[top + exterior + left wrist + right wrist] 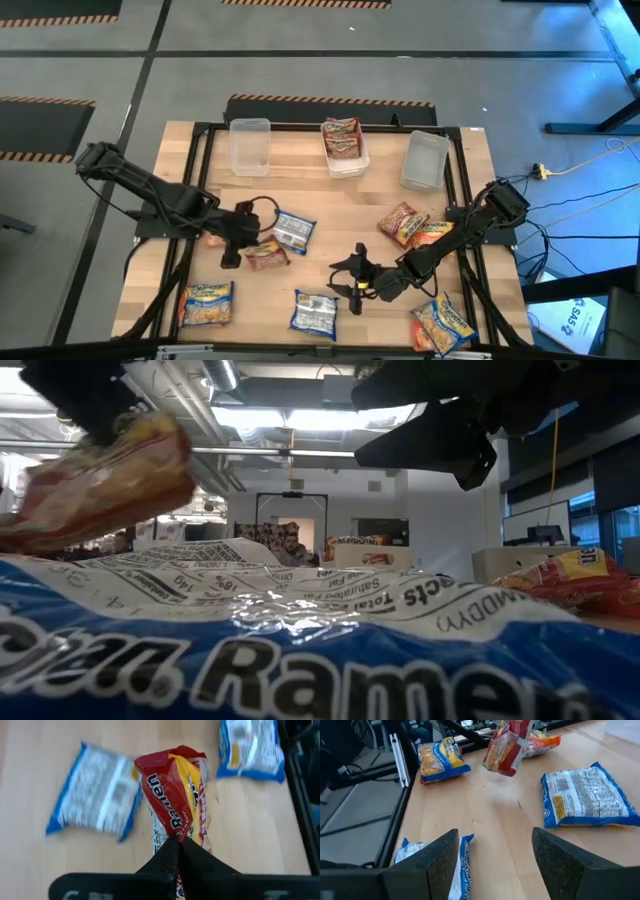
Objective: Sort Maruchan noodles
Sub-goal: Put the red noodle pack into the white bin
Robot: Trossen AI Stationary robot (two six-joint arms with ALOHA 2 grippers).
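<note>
My left gripper [243,247] hangs over the table's left-middle, shut on a red-maroon Maruchan packet [266,256]. That packet also shows in the right wrist view [506,747] and the low view [100,475]. A blue-white packet [294,231] lies flat just beyond it. My right gripper [352,281] is open above bare wood at the table's middle. Another blue-white packet [314,313] lies flat nearer the near edge. Two more red-maroon packets lie in the middle clear bin [345,162] at the far edge. My left gripper pinches the red-maroon packet between its two fingers at one short end [183,832]. The packet is creased lengthwise there, so several layers are caught. It reaches forward past the fingertips and is lifted clear of the table, as the right wrist view shows [506,747].
Empty clear bins stand at the far left [250,146] and far right [424,160]. A red packet [400,222] and an orange one [434,232] lie flat right of centre. Blue-yellow packets lie at the near left [207,303] and near right [445,323]. A black frame rims the table.
</note>
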